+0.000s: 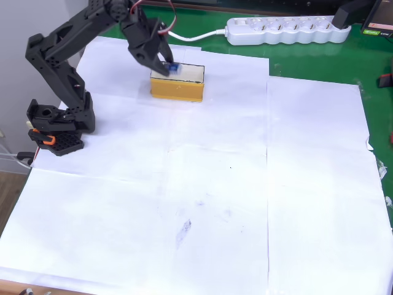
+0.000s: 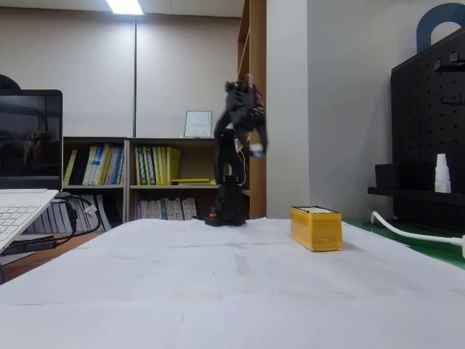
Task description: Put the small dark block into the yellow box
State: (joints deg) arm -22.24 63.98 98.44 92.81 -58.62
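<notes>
Gripper holds the small dark block over the left end of the yellow box.

In the overhead view the black gripper is closed on the small dark block, whose blue patch shows between the fingertips, just above the left part of the yellow box's pale cream top. The box sits on the white paper covering the table, near the paper's far edge, with its orange-yellow side facing the camera. A white power strip lies beyond it on the green surface. In the fixed view the gripper hangs raised well above the table, a pale speck at its tip, and the yellow box rests on the paper to the right of the arm's base.
</notes>
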